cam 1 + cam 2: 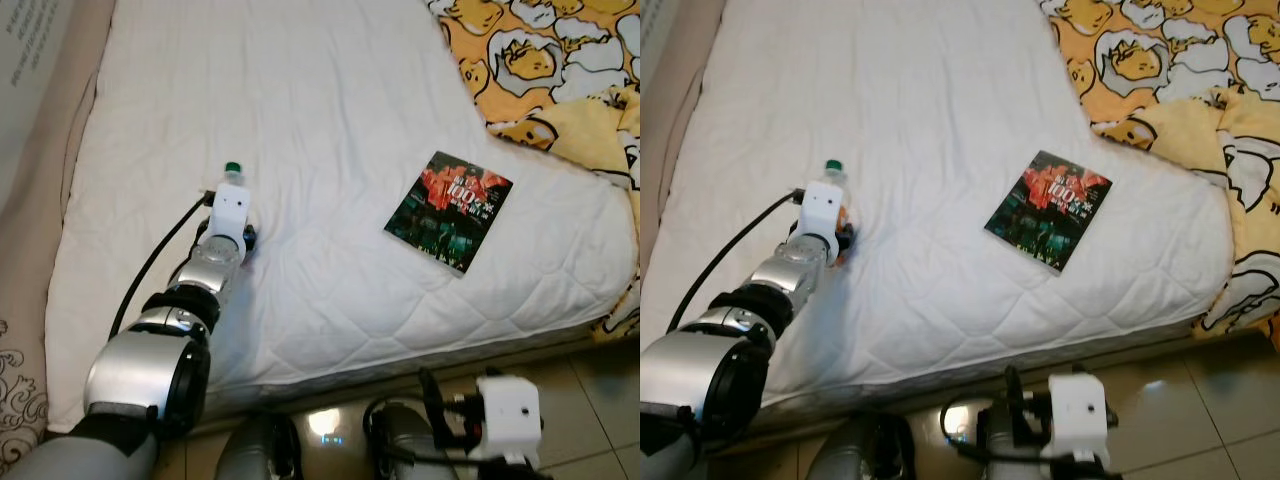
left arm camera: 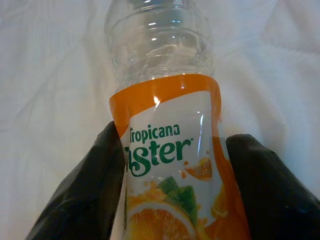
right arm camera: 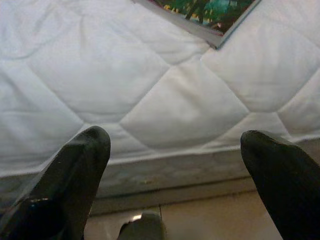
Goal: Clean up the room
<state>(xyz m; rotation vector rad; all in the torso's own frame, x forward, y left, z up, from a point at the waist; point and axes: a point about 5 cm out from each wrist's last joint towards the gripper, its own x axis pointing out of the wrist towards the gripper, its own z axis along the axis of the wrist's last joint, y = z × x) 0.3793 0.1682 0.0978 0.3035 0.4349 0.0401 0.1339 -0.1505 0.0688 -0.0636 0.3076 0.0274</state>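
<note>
Picking up the clear plastic juice bottle with the orange label and green cap (image 1: 232, 178) is the step in hand, I think. The bottle lies on the white quilted bed (image 1: 300, 90), in the left middle of the left eye view. The left gripper (image 2: 172, 200) has its two black fingers (image 2: 87, 195) closed in on the bottle, one on each side of the label, pressing it. To do this well, it should squeeze just enough, because an empty bottle like this may squash or slip. Then it should lift straight up, so the bottle does not drag on the soft cover.

The dark glossy square book (image 1: 449, 210) lies flat right of the middle of that view, well apart from the bottle. It likely needs tidying too. The yellow blanket with cartoon pictures (image 1: 540, 60) is bunched in the upper right.

The right gripper (image 3: 175, 165) is wide open and holds nothing. It hangs low by the bed's edge, over the tiled floor (image 1: 1200, 400).

The left wrist view shows the words on the label and the grip up close. From the head camera, the white wrist box hides that grip.
</note>
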